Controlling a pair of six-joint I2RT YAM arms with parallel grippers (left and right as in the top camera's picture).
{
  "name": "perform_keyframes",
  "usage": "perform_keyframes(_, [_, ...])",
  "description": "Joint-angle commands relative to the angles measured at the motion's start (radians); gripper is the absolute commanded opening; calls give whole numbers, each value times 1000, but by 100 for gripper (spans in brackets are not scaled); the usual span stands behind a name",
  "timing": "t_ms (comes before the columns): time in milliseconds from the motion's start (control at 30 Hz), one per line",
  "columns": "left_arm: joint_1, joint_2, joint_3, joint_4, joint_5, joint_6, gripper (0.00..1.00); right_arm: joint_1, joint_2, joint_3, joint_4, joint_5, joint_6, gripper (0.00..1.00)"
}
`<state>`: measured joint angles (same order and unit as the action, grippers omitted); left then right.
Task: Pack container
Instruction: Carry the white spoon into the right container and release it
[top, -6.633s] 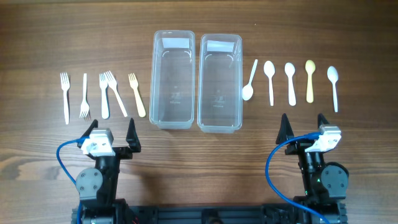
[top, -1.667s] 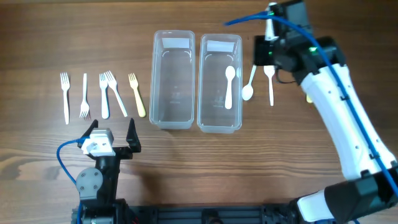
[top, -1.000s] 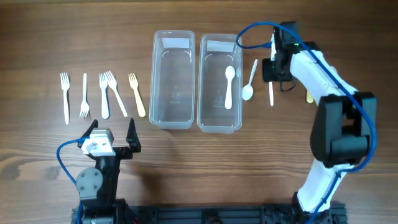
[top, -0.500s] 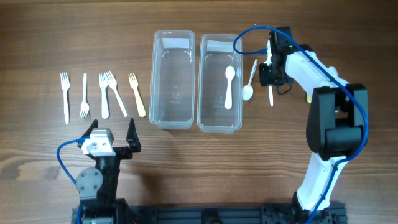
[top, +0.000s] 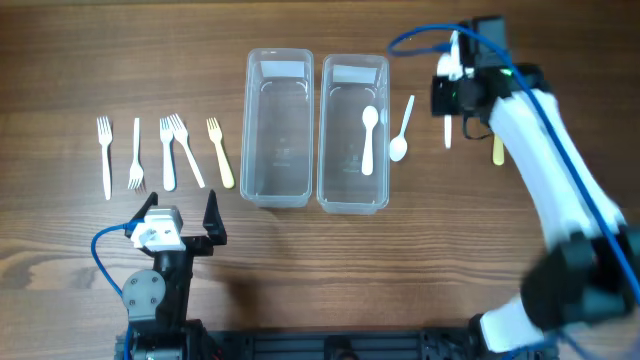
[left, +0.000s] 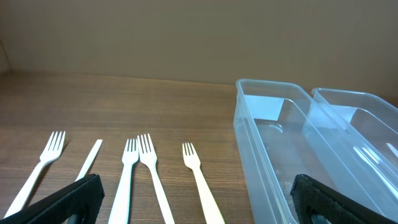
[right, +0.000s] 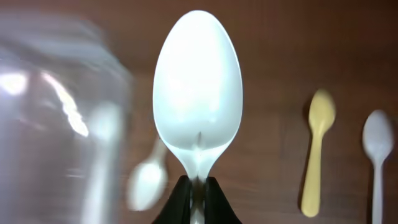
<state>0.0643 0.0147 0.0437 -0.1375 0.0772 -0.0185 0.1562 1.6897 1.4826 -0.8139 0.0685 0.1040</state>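
Observation:
Two clear containers stand side by side mid-table, the left one (top: 248, 130) bare inside and the right one (top: 324, 130) with one white spoon (top: 370, 135) lying in it. My right gripper (top: 452, 92) is shut on the neck of another white spoon (right: 197, 93), held off the table to the right of the containers; its handle (top: 447, 135) hangs below the jaws. In the right wrist view the right gripper (right: 198, 199) pinches just under the bowl. My left gripper (top: 185, 232) rests open near the front edge, its fingertips (left: 62, 202) apart with nothing between them.
Several forks (top: 170, 150) lie in a row left of the containers, also seen from the left wrist (left: 140, 174). A white spoon (top: 402, 130) lies against the right container's side. A yellow spoon (right: 317, 149) and a white spoon (right: 377, 143) lie further right.
The right gripper shut on the white spoon lying right of the containers, then lifted it and carried it up and slightly right. The left arm stayed still.

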Motion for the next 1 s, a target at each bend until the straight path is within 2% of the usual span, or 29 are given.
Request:
perform_keyframes(0, [-7, -6, -6, 2, 16, 19, 100, 106, -108, 23, 8, -51, 87, 4])
perform_keyframes(200, [-7, -6, -6, 2, 16, 19, 100, 238, -56, -16, 51, -53, 189, 4])
perform_keyframes(467, [-7, -6, -6, 2, 16, 19, 100, 320, 166, -19, 124, -70, 214, 4])
perform_keyframes(500, [-7, -6, -6, 2, 16, 19, 100, 321, 183, -19, 127, -71, 214, 8])
perform_keyframes(567, [-7, -6, -6, 2, 16, 19, 100, 322, 217, -19, 129, -77, 212, 33])
perform_keyframes(667, [-7, -6, -6, 2, 16, 19, 100, 322, 212, -11, 129, -115, 178, 47])
perform_keyframes(700, [-7, -6, -6, 2, 16, 19, 100, 322, 200, 5, 121, -115, 175, 48])
perform_keyframes(833, [-7, -6, -6, 2, 16, 19, 100, 321, 117, 74, 53, -100, 177, 45])
perform_keyframes(967, [-7, -6, -6, 2, 16, 19, 100, 293, -11, 87, 2, 81, 263, 39])
